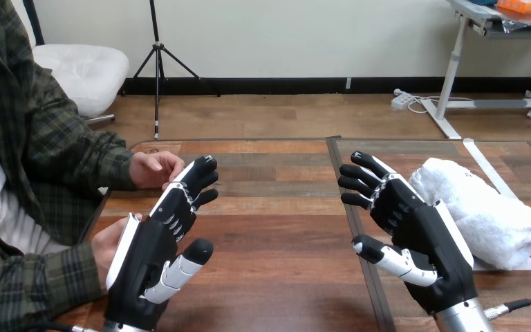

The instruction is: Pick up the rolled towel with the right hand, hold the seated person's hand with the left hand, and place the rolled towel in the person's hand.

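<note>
Rolled towel is laid on the surface just beside the back of the right robot hand, which is released and empty. The left robot hand is opened too, near the person's hand.

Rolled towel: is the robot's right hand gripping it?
No, the rolled towel lies on the table beside the right hand, whose fingers are straight and spread.

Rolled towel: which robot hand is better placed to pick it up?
The right hand, open, is beside the rolled towel; the left hand is far from it, near the person's hands.
</note>
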{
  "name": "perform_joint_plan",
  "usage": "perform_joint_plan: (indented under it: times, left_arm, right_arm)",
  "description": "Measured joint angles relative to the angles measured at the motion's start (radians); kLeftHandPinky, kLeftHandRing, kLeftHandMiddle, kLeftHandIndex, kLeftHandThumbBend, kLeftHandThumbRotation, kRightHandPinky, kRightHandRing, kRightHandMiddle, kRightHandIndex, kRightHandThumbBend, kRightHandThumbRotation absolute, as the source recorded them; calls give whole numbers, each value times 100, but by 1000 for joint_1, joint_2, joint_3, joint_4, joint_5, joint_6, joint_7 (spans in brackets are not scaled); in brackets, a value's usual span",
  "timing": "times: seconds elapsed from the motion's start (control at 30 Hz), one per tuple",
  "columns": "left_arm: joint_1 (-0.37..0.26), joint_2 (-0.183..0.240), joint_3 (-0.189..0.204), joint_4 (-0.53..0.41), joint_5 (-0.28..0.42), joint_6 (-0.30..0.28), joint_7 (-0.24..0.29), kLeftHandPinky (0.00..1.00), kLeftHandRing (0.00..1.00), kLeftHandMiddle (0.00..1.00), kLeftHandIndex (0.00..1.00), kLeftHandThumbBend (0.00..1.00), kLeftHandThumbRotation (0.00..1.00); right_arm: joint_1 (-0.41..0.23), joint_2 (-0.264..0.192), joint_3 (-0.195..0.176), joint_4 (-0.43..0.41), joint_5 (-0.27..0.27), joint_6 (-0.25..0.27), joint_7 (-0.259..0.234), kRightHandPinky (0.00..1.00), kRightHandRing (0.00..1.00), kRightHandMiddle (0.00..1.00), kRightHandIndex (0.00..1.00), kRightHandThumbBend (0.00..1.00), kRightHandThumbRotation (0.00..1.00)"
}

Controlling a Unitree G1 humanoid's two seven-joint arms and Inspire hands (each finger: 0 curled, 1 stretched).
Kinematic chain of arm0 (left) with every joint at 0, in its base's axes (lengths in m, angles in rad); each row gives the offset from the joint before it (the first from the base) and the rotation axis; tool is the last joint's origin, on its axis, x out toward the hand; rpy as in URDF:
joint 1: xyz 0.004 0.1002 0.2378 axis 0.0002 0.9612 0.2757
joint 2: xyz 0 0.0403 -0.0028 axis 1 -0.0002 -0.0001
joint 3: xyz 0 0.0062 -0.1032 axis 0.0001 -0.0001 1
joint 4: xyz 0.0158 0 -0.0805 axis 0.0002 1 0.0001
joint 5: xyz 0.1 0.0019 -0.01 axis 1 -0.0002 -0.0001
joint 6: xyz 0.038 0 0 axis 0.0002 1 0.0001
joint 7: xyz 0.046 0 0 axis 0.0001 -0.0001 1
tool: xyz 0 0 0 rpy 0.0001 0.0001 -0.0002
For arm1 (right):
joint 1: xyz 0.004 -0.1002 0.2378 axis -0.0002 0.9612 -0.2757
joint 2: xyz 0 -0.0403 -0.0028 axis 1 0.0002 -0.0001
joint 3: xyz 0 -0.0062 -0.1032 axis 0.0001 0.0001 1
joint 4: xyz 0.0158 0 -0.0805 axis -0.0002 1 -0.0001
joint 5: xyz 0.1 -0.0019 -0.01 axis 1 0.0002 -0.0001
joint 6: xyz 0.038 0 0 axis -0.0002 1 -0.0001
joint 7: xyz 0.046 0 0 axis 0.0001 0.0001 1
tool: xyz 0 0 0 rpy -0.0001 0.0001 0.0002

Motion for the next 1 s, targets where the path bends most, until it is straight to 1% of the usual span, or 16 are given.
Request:
perform_joint_plan:
  times: [0.23,1.0]
  left_arm:
    - [0,3,1,0,-17,0,-15,87,91,91,89,100,76]
    - [0,8,1,0,-19,0,-20,87,91,92,89,100,76]
  right_arm:
    - [0,7,0,0,0,0,0,81,85,86,87,100,47]
    - [-9,9,0,1,-2,-5,-1,81,85,85,87,100,48]
